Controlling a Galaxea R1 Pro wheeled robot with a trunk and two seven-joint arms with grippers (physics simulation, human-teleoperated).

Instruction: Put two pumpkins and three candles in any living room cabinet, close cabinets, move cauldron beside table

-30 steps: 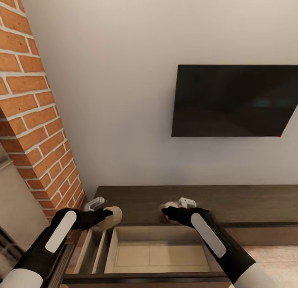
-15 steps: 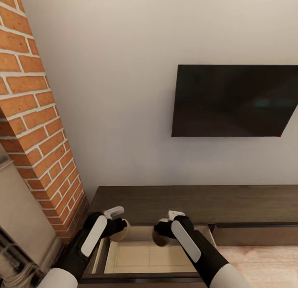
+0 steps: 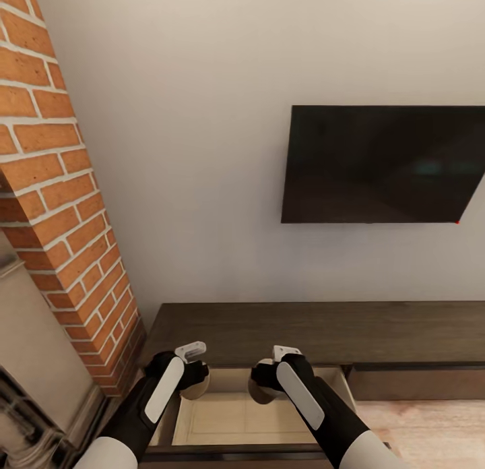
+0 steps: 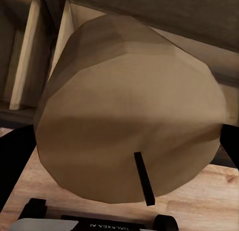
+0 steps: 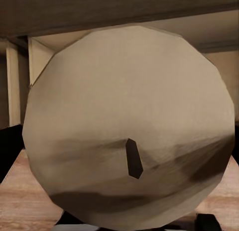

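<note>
Candles are both in hand: the left gripper is clamped on one tan candle, the right gripper on the other candle, both hanging over the open drawer of the dark woodgrain cabinet. Up close the left one is a faceted, waxy stub with a thin dark wick; the right one is the same. Drawer inside is pale beige. Rough brick column on the left, glossy black TV above.

Black arms with white oval panels, white upper sleeves, pale grey wrist blocks.
</note>
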